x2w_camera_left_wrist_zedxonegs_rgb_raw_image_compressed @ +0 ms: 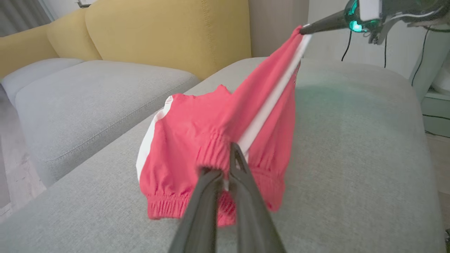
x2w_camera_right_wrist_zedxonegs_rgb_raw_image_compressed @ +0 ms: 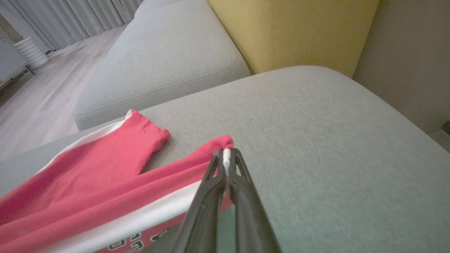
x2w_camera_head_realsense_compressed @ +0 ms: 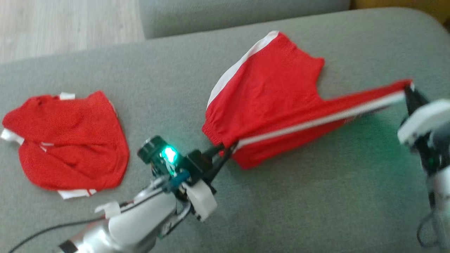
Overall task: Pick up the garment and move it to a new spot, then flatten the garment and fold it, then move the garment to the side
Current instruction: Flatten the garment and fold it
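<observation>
Left pincer (x2w_camera_head_realsense_compressed: 226, 147) and right pincer (x2w_camera_head_realsense_compressed: 409, 92) each clench the red shorts (x2w_camera_head_realsense_compressed: 270, 95), stretched taut between them; flattening, folding and setting aside are not yet done.

Red garments with white trim, count two: the stretched garment (x2w_camera_head_realsense_compressed: 267, 102) and the crumpled garment (x2w_camera_head_realsense_compressed: 66, 140). Grippers, count two: the left gripper (x2w_camera_head_realsense_compressed: 229, 145) and the right gripper (x2w_camera_head_realsense_compressed: 408, 89). Grey seat cushions in the head view, count two: the near cushion (x2w_camera_head_realsense_compressed: 316, 196) and the far cushion (x2w_camera_head_realsense_compressed: 211, 14); yellow back cushions in the left wrist view, count two: the nearer yellow cushion (x2w_camera_left_wrist_zedxonegs_rgb_raw_image_compressed: 168, 35) and the farther yellow cushion (x2w_camera_left_wrist_zedxonegs_rgb_raw_image_compressed: 28, 52).
</observation>
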{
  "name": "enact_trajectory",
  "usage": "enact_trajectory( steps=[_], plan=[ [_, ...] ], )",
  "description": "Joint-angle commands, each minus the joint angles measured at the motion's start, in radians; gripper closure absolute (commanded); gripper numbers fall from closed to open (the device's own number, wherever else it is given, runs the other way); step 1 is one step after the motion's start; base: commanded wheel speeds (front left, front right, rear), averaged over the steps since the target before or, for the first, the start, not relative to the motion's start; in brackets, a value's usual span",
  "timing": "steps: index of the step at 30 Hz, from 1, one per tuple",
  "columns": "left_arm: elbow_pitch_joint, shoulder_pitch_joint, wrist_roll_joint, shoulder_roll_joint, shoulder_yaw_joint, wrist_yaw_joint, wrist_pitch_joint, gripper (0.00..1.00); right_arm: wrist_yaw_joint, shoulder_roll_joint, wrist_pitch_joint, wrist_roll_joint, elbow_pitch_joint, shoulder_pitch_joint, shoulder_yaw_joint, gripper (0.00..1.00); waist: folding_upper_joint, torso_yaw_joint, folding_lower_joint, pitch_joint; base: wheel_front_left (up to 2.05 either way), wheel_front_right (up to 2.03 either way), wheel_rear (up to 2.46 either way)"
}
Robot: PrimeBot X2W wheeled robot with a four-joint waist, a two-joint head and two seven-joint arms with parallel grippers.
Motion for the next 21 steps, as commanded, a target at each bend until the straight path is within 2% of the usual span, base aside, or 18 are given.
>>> enact_trajectory(
  steps=[1, 8, 14, 21],
  plan=[
    [-0.013, -0.061, -0.002, 0.031, 0.050, 0.009, 0.006, 1.00, -0.001, -0.009, -0.001, -0.025, -0.047, -0.080, -0.004, 1.00, -0.0001, 0.026, -0.0002, 0.041, 0.00, 0.00, 0.00],
    [0.009, -0.164, -0.001, 0.010, 0.085, 0.010, 0.023, 1.00, -0.001, 0.051, -0.001, -0.139, -0.016, -0.300, -0.035, 1.00, -0.0001, 0.112, -0.0002, 0.166, 0.00, 0.00, 0.00],
    [0.039, -0.214, 0.003, -0.023, 0.088, -0.002, 0.021, 1.00, -0.001, 0.060, -0.018, -0.206, 0.071, -0.423, -0.017, 1.00, -0.0001, 0.169, -0.0002, 0.231, 0.00, 0.00, 0.00],
    [0.100, -0.268, 0.015, -0.080, 0.077, -0.021, -0.003, 1.00, -0.001, 0.039, -0.084, -0.274, 0.228, -0.530, -0.013, 1.00, -0.0001, 0.230, -0.0002, 0.286, 0.00, 0.00, 0.00]
  ],
)
